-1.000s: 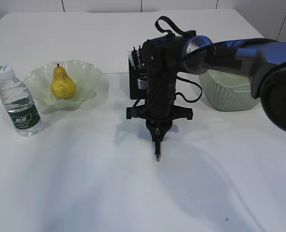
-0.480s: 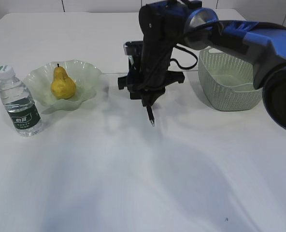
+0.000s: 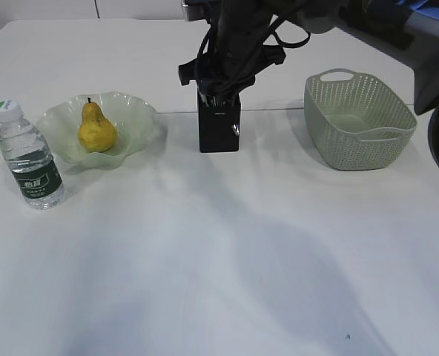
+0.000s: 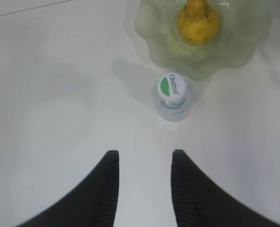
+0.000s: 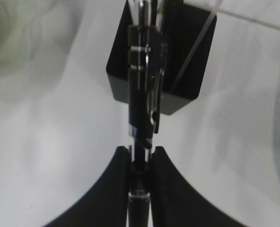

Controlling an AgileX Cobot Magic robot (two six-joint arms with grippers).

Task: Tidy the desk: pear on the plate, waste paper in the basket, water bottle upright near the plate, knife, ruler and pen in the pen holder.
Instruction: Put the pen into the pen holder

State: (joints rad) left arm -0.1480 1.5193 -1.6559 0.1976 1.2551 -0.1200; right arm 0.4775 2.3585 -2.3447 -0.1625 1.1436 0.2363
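My right gripper (image 3: 227, 95) is shut on a dark pen (image 5: 142, 90) and hangs over the black pen holder (image 3: 219, 132). The pen's tip (image 3: 236, 130) shows in front of the holder's face. In the right wrist view the pen points at the pen holder (image 5: 178, 71), where slim things stand; I cannot tell knife from ruler. The yellow pear (image 3: 96, 127) lies on the green plate (image 3: 136, 113). The water bottle (image 3: 30, 162) stands upright left of it. My left gripper (image 4: 144, 153) is open above the bottle's cap (image 4: 172, 87). The waste paper is out of view.
The sage-green basket (image 3: 359, 126) stands right of the pen holder. The right arm (image 3: 375, 22) reaches in from the upper right across the back of the desk (image 3: 205, 259). The left wrist view also shows the pear (image 4: 198, 21) on the plate (image 4: 246, 47).
The right gripper has risen from the middle of the desk with the pen and carried it back to above the pen holder. Pear, bottle and basket have not moved.
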